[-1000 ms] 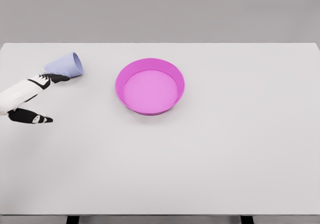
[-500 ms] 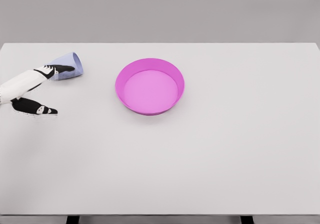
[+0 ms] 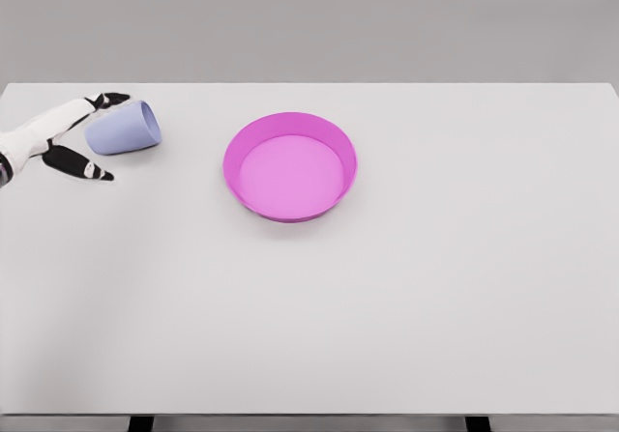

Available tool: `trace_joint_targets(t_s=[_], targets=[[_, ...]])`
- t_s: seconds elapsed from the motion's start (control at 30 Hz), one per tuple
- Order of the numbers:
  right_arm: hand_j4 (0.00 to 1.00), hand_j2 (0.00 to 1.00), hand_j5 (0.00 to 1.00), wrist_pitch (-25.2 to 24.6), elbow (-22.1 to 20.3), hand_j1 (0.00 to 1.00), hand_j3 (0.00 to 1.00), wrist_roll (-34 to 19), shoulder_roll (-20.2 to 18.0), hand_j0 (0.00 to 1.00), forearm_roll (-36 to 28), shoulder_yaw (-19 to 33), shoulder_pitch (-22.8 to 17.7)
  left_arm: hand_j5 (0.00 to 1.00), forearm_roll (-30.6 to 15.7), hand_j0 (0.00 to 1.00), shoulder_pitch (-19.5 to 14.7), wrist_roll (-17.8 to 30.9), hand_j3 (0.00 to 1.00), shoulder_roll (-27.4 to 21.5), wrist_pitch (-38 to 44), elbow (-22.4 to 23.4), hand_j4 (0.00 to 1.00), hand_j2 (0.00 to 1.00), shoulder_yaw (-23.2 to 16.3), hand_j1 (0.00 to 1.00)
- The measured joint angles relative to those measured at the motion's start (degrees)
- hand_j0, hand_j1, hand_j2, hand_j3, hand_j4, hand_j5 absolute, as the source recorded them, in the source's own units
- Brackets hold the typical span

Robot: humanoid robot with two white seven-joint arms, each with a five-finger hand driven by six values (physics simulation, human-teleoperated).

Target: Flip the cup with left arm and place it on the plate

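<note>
Little of the task is judged done: the cup [image 3: 124, 130] is seen lying on its side on the desk [image 3: 406, 297], well apart from the plate [image 3: 290, 166], ungrasped, while the left hand [image 3: 60, 140] is held just beside its base with fingers [image 3: 106, 99] spread.

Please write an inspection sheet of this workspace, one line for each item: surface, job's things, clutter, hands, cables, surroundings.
Surface: white table, flat, no stains seen.
Job's things: lavender cup lying on its side at far left, mouth toward the plate; pink plate near centre, holding nothing, apart from the cup.
Clutter: nothing seen.
Hands: left hand open at the cup's closed end, fingers spread above and below it, not gripping; right hand not in view.
Cables: nothing seen.
Surroundings: plain grey backdrop; dark table legs at the bottom edge.
</note>
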State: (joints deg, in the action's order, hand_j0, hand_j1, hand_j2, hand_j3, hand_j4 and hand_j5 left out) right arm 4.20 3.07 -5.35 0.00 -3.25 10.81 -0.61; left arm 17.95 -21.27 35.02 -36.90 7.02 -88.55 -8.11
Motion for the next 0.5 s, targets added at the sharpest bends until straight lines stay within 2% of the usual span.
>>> trace_joint_targets(t_s=[0.33, 0.5], targets=[[1.0, 1.0, 1.0, 0.0, 0.0, 1.0, 1.0, 0.0, 0.0, 1.0, 0.0, 0.0, 0.1, 1.0, 10.9, 1.0, -1.7, 0.0, 1.0, 2.4, 7.4, -4.1, 1.0, 1.0, -2.0, 1.0], [1.0, 1.0, 1.0, 0.0, 0.0, 1.0, 1.0, 0.0, 0.0, 1.0, 0.0, 0.0, 0.1, 1.0, 13.7, 1.0, -2.6, 0.0, 1.0, 4.1, 7.8, -5.0, 1.0, 1.0, -2.9, 1.0]])
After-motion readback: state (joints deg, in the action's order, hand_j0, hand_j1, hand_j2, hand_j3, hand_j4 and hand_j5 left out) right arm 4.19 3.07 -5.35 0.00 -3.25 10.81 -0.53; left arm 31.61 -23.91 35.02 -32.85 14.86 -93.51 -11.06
